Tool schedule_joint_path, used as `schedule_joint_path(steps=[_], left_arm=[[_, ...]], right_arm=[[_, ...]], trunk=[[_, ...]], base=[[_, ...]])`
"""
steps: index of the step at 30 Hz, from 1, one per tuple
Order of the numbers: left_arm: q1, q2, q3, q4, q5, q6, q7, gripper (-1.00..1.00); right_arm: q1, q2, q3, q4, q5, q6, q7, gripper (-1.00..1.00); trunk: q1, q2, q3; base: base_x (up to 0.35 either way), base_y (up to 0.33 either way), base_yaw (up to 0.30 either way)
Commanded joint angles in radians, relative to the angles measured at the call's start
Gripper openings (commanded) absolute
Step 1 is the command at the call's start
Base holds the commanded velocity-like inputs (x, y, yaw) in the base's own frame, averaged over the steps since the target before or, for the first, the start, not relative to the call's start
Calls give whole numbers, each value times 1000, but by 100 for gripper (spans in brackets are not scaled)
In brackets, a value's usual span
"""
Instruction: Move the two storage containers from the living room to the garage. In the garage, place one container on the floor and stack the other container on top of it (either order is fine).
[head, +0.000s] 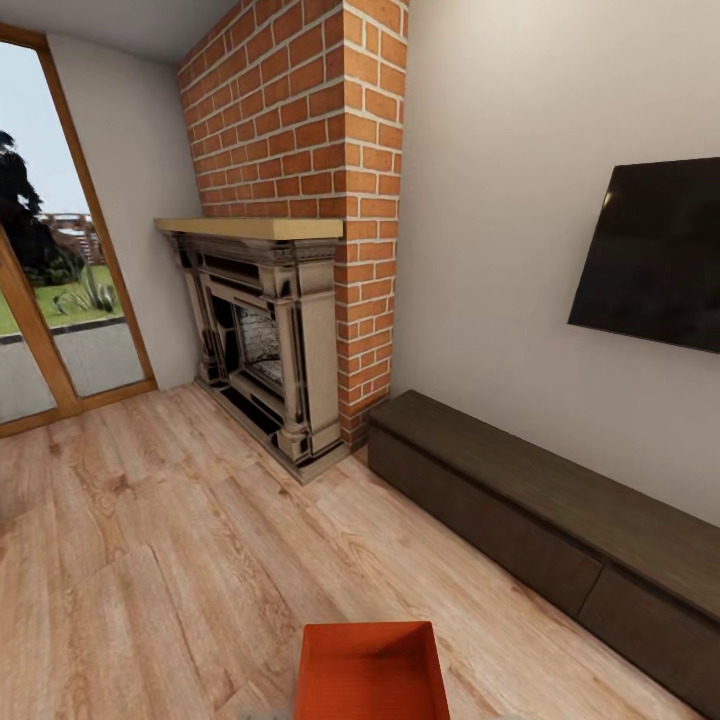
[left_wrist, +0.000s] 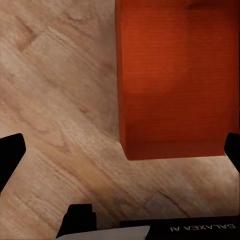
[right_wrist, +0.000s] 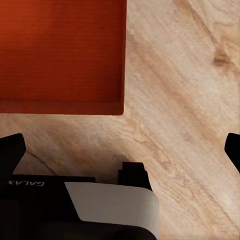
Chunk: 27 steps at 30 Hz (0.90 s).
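Note:
One orange-red storage container sits open side up at the bottom centre of the head view, over the living room's light wood plank floor. In the left wrist view the container lies ahead of my left gripper, whose black fingers are spread wide with nothing between them. In the right wrist view the container lies ahead of my right gripper, also open and holding nothing. The garage is out of view.
A brick fireplace stands ahead at the left. A long dark low cabinet runs along the right wall under a wall-mounted black screen. Wood-framed glass doors are at the far left.

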<state>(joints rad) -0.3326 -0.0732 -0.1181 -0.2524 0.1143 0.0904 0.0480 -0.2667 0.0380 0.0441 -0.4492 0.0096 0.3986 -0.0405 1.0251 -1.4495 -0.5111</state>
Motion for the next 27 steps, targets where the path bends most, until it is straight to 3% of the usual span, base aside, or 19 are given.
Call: schedule_joint_path(steps=[1, 8, 17, 27], left_arm=[[-3, 1, -8, -8, 11, 6, 5, 100], [-23, 5, -2, -20, 15, 14, 5, 100], [-40, 9, 0, -21, 53, 15, 6, 100], [-42, 7, 0, -19, 58, 6, 5, 100]], right_arm=[[0, 0, 6, -1, 1, 6, -4, 100], [0, 0, 8, 0, 1, 6, -5, 100], [0, 0, 9, -1, 0, 4, -3, 100], [0, 0, 11, -2, 0, 3, -1, 100]], trunk=[[0, -1, -1], [0, -1, -1], [0, -1, -1], [0, -1, -1]], base=[[0, 0, 0], [0, 0, 0], [0, 0, 0], [2, 0, 0]])
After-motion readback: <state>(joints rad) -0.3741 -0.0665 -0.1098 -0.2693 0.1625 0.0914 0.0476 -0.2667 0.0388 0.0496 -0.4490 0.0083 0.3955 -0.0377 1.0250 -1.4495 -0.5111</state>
